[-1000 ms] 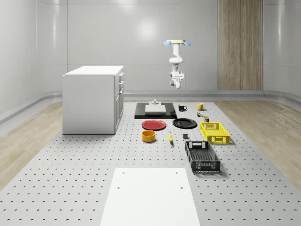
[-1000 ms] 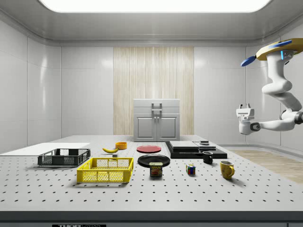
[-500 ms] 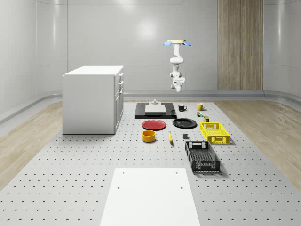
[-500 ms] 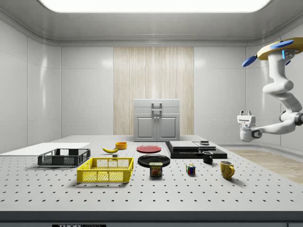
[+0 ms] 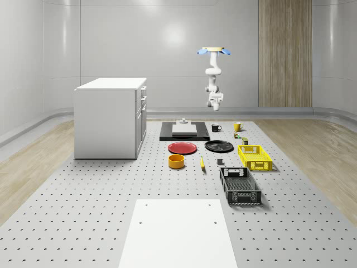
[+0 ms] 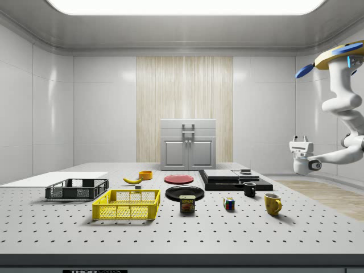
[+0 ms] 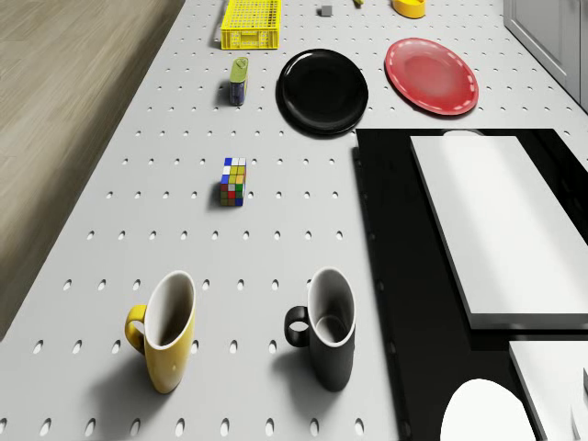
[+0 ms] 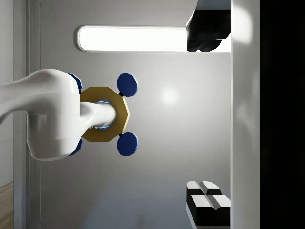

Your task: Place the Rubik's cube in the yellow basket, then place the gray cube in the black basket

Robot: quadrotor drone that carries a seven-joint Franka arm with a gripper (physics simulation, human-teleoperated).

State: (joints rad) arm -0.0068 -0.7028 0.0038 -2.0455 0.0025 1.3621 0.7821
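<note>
drone (image 6: 348,56): hovers beyond table's far end | tool (image 6: 301,139): pointing up, fingers apart, holding nothing

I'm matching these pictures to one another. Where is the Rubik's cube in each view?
Whole-scene view: Rubik's cube, far on the table, just beyond the yellow basket.
Side view, right of the tin, left of the yellow mug.
Drone view, between tin and yellow mug.
Shared landmark: the yellow mug.
</note>
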